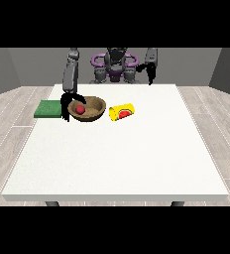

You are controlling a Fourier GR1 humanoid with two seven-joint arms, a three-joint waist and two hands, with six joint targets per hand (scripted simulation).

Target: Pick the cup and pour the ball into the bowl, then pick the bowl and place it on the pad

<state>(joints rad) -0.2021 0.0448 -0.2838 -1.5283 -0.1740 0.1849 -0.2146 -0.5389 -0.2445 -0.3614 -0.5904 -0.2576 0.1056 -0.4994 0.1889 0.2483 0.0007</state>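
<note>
The red ball sits inside the brown wooden bowl, so the pouring part looks done. The yellow cup lies on its side on the white table, just beside the bowl, with its open mouth turned toward the bowl. It looks put aside, because nothing is touching it.

The hand at the view's left is at the bowl's left rim. One dark finger or thumb reaches over the rim toward the ball, and the other fingers hang down outside the wall — so the hand seems to be pinching the rim of the bowl. That makes sense, as the bowl has to go next onto the green pad, which lies near the bowl at the left edge of the table.

The hand at the view's right hangs far back by the robot's body, well apart from everything. It is small and dark, and I cannot tell how it is set.

The left side of the bowl is hidden behind the hand. I cannot tell if the bowl rests on the table or is lifted a tiny bit.
</note>
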